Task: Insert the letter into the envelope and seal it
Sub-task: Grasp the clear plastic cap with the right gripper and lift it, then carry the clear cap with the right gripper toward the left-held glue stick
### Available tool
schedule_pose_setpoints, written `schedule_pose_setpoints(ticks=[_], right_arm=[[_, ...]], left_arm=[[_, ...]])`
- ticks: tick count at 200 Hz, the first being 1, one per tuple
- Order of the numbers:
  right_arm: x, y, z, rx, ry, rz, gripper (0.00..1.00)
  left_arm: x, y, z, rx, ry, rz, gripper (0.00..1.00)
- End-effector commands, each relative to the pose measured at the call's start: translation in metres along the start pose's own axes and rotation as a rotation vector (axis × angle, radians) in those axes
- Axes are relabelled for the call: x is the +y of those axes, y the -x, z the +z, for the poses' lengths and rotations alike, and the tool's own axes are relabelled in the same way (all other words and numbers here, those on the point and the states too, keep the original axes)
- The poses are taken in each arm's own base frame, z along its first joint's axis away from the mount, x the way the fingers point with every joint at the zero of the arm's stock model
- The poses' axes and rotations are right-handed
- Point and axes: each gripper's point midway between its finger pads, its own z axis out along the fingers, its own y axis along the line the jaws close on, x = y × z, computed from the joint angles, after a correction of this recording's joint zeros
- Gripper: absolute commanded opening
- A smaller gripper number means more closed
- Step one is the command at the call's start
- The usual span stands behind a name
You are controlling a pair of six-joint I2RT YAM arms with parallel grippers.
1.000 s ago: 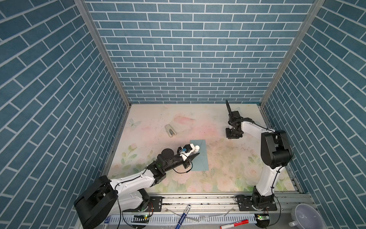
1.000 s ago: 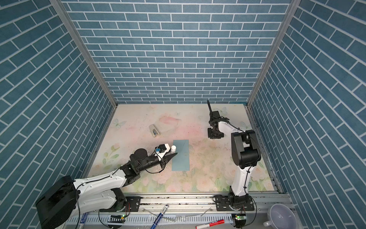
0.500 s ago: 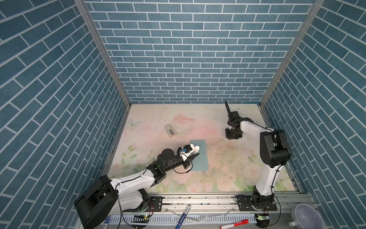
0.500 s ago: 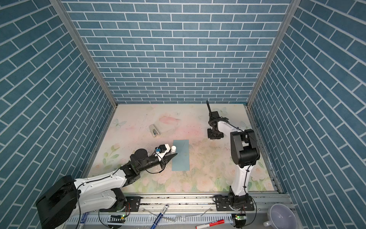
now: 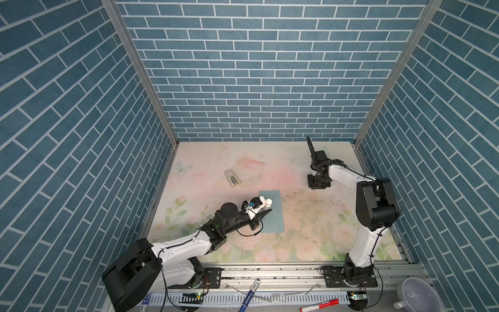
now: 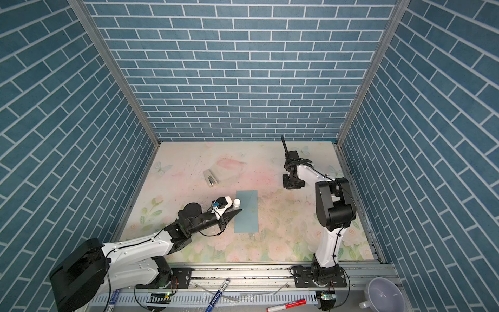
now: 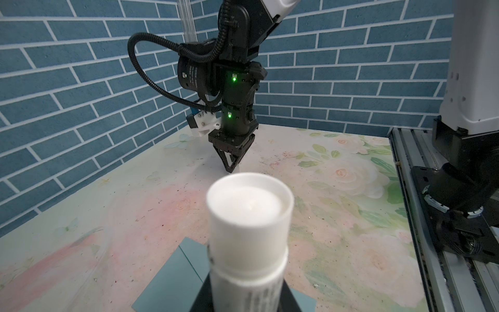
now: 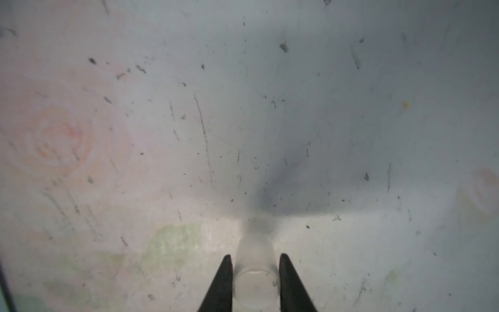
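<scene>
Blue brick-print walls (image 5: 243,81) close in my workspace on three sides, and a pale floral mat (image 5: 310,237) covers the table.

From my remote seat I see the envelope (image 5: 274,216) flat near the middle of the mat in both top views (image 6: 247,216). It is a plain teal rectangle with its long sides running from the front rail toward the back wall. I cannot tell from here whether its flap is stuck down.

My left gripper (image 5: 266,212) reaches in from the left. Its tips are over the envelope's left long edge, and its fingers are clamped on a white glue stick (image 5: 267,203). The left wrist view shows the stick (image 7: 249,224) uncapped, with its white end pointing up and the teal paper (image 7: 172,281) under it. I cannot tell whether stick and paper touch.

My right gripper (image 8: 255,256) points straight down at the mat, well apart from the envelope on the far right side. Its two dark fingers press on either side of a small translucent cap (image 8: 255,286). I cannot tell whether the cap rests on the mat.

Behind the envelope to the left, a small grey stapler-like thing (image 5: 232,178) lies alone.
</scene>
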Motion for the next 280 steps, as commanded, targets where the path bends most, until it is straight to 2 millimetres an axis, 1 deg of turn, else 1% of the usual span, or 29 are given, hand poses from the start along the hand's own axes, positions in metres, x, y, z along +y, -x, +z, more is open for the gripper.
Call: schedule_pose_setpoints(ticks=[1, 22, 24, 31, 62, 83, 111, 146, 174, 202, 226, 280], right_arm=[[0.015, 0.013, -0.056, -0.106, 0.070, -0.047, 0.22], [0.035, 0.010, -0.099, -0.181, 0.183, -0.083, 0.21], [0.041, 0.009, -0.105, -0.189, 0.215, -0.090, 0.21], [0.050, 0.006, -0.120, -0.214, 0.268, -0.109, 0.21], [0.087, -0.016, -0.182, -0.300, 0.501, -0.183, 0.20], [0.106, -0.033, -0.213, -0.334, 0.625, -0.231, 0.19], [0.124, -0.052, -0.242, -0.356, 0.743, -0.291, 0.18], [0.142, -0.072, -0.257, -0.338, 0.840, -0.350, 0.18], [0.157, -0.088, -0.262, -0.302, 0.887, -0.407, 0.18], [0.170, -0.101, -0.261, -0.266, 0.903, -0.460, 0.17], [0.179, -0.109, -0.259, -0.244, 0.908, -0.491, 0.17], [0.191, -0.118, -0.250, -0.203, 0.893, -0.534, 0.17]], left_arm=[[-0.004, -0.001, 0.001, -0.003, -0.020, -0.004, 0.00], [-0.007, 0.000, 0.002, -0.005, -0.044, 0.003, 0.00], [-0.008, 0.000, 0.002, -0.004, -0.048, 0.003, 0.00], [-0.010, 0.001, 0.002, -0.008, -0.059, 0.006, 0.00], [-0.015, 0.002, 0.003, -0.013, -0.093, 0.013, 0.00], [-0.017, 0.003, 0.005, -0.007, -0.110, 0.013, 0.00], [-0.020, 0.005, 0.007, -0.002, -0.130, 0.013, 0.00], [-0.021, 0.006, 0.009, 0.002, -0.142, 0.010, 0.00], [-0.022, 0.007, 0.010, 0.006, -0.149, 0.007, 0.00], [-0.022, 0.008, 0.010, 0.006, -0.153, 0.005, 0.00], [-0.022, 0.008, 0.011, 0.007, -0.155, 0.003, 0.00], [-0.023, 0.009, 0.011, 0.007, -0.157, 0.001, 0.00]])
